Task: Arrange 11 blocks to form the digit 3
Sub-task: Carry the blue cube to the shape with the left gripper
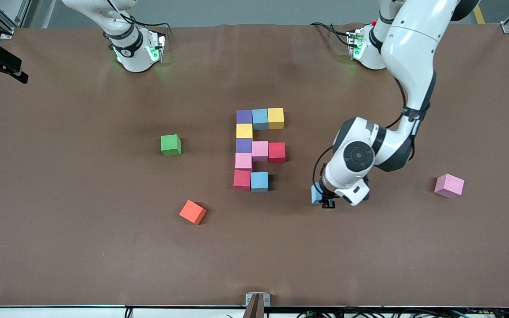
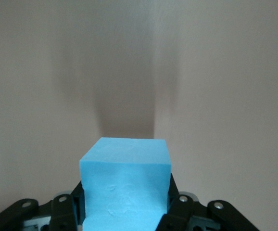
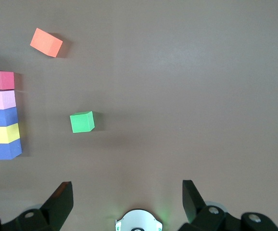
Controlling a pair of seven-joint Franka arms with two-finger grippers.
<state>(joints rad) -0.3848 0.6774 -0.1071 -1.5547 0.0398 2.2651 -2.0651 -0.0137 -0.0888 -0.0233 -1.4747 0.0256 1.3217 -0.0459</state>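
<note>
The digit 3 lies mid-table as a figure of touching blocks: purple, light blue and yellow farthest from the camera, red and light blue nearest. My left gripper is shut on another light blue block, over bare table beside the figure toward the left arm's end. In the left wrist view that block fills the gap between the fingers. My right gripper is open and holds nothing, waiting over its own base.
A green cube and an orange cube lie apart from the figure toward the right arm's end. A loose pink cube sits toward the left arm's end. The right wrist view shows the green cube and the orange cube.
</note>
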